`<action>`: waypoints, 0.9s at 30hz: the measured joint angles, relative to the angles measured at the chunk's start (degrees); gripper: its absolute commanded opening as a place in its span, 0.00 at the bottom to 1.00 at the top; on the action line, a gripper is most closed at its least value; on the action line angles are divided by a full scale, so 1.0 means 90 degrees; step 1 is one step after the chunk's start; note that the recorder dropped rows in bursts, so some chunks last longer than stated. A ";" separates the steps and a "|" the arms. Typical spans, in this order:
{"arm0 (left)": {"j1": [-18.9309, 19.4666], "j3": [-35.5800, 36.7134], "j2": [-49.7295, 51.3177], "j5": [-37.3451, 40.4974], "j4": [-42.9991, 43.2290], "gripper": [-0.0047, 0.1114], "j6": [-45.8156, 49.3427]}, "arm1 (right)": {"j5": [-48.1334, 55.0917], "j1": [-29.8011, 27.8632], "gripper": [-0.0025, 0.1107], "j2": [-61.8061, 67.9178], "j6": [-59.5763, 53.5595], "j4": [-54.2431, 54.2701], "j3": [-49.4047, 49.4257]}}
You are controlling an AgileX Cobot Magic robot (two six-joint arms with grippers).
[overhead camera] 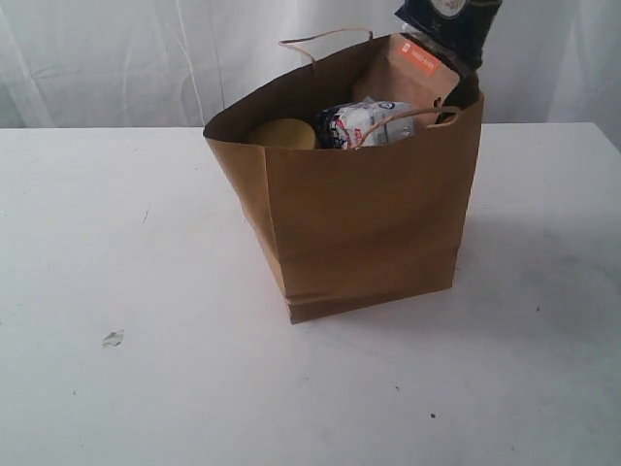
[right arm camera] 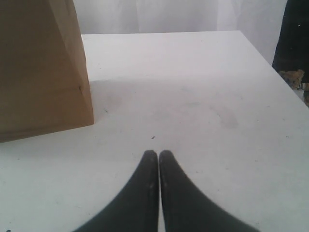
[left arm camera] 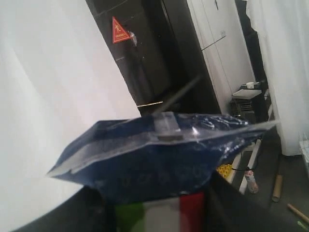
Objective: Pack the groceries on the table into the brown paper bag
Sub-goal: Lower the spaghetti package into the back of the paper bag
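Note:
The brown paper bag [overhead camera: 359, 214] stands upright in the middle of the table [overhead camera: 97, 243]. Inside it show a yellow-lidded jar [overhead camera: 283, 134], a small blue-white soft packet and a brown orange-labelled pouch [overhead camera: 408, 73]. The spaghetti packet [overhead camera: 448, 24] is held over the bag's far right corner, its dark-blue end down. In the left wrist view my left gripper [left arm camera: 157, 215] is shut on that packet [left arm camera: 159, 159], a dark finger on each side. My right gripper [right arm camera: 159, 154] is shut and empty, low over the table beside the bag [right arm camera: 38, 67]. A small grey scuff mark is at the table's front left.
A white curtain [overhead camera: 116, 58] hangs behind the table's far edge. The left wrist view looks out at the room: a dark cabinet with a red warning triangle [left arm camera: 119, 30] and a white curtain [left arm camera: 38, 96]. The table's right edge [right arm camera: 270, 63] runs well away from my right gripper.

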 measured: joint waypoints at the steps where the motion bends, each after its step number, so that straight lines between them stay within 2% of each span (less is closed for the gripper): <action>1: -0.0001 0.0000 0.0030 -0.0064 -0.0014 0.04 0.0034 | 0.0000 0.0000 0.03 0.0000 0.0000 0.0000 0.0000; 11: -0.0010 -0.0555 0.0507 -0.0229 -0.0025 0.04 0.0080 | 0.0000 0.0000 0.03 0.0000 0.0000 0.0000 0.0000; 20: 0.0026 -0.0627 0.0540 0.0776 0.0059 0.04 0.0101 | 0.0000 0.0000 0.03 0.0000 0.0000 0.0000 0.0000; 27: 0.0405 -0.0575 0.0110 0.1176 0.0160 0.04 -0.0077 | 0.0000 0.0000 0.03 0.0000 0.0000 0.0000 0.0000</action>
